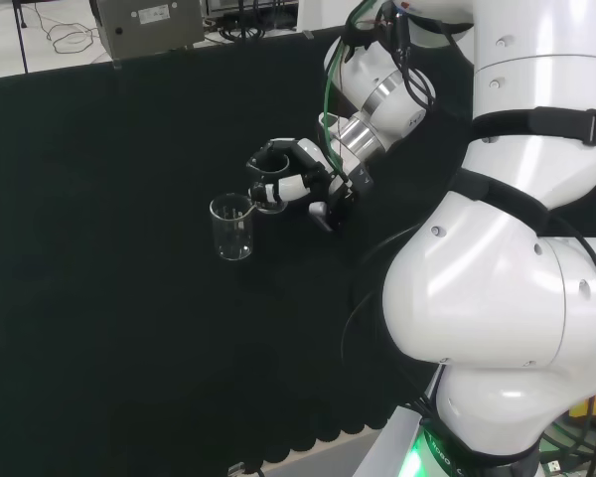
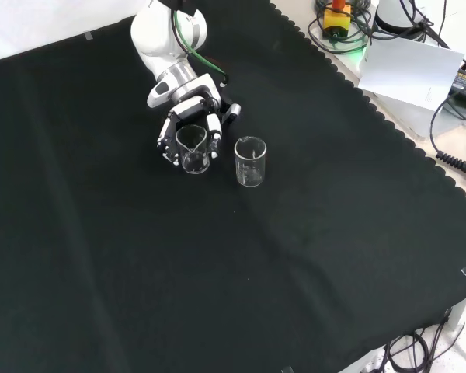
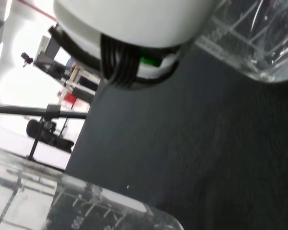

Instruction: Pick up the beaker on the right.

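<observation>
I see two clear glass beakers (image 2: 250, 162) (image 2: 193, 149) with faint white graduation marks, standing on the counter's (image 2: 241, 272) plain black cloth with its scalloped edge. My hand (image 2: 190, 124) is black and white, on a glossy white arm (image 1: 497, 288) with black bands and a green cable.

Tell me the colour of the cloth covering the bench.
Black, plainest in the front view, where the cloth spreads under both beakers.

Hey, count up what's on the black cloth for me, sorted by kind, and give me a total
Clear glass beakers: 2, one with the hand curled round it, one standing free beside it
Robot hands: 1
Total: 3
</observation>
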